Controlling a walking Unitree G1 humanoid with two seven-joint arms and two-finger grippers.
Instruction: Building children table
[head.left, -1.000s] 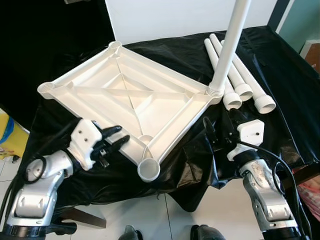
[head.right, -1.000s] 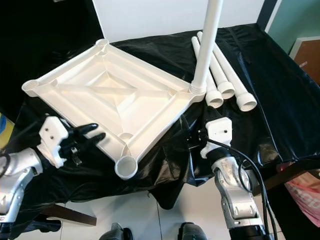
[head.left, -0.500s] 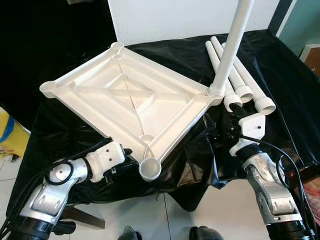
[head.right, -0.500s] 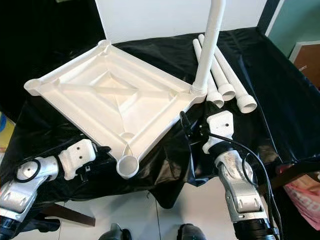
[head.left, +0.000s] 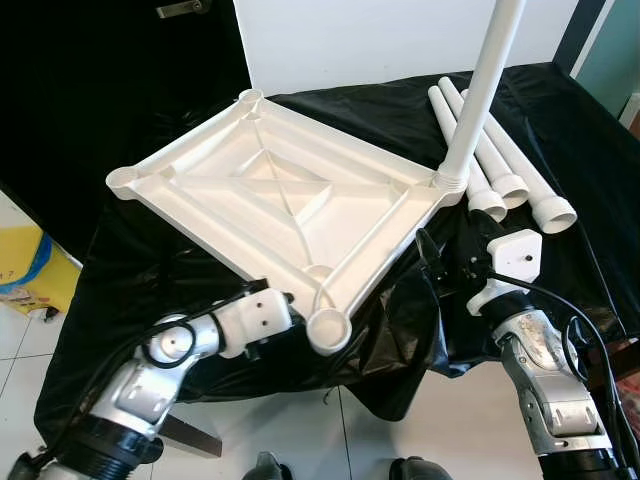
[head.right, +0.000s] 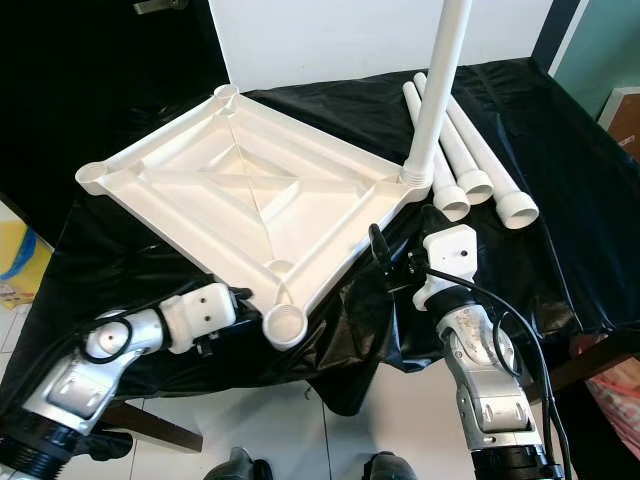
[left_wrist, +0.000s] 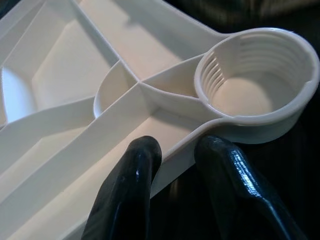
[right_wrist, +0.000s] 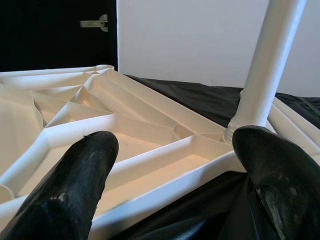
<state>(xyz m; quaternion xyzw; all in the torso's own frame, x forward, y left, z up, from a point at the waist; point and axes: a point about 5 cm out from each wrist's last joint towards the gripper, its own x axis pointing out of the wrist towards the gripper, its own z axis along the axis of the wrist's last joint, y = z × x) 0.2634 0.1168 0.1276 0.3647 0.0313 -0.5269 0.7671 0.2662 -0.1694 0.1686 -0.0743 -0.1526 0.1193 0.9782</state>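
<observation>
From the head views we see the white ribbed plastic tabletop (head.left: 290, 205) lying upside down on the black-draped table (head.left: 560, 110), one white tube leg (head.left: 485, 85) upright in its right corner socket and three loose white legs (head.left: 510, 180) near the table's right edge. In the left wrist view, our left gripper (left_wrist: 172, 160) straddles the tabletop's rim beside the near threaded socket (left_wrist: 257, 82). In the right wrist view, our right gripper (right_wrist: 172, 165) gapes wide before the tabletop's right edge.

Two black fingers (left_wrist: 127, 195) straddle the white tabletop's (left_wrist: 75, 90) rim. A ribbed round leg socket (left_wrist: 255, 82) sits at two o'clock.
</observation>
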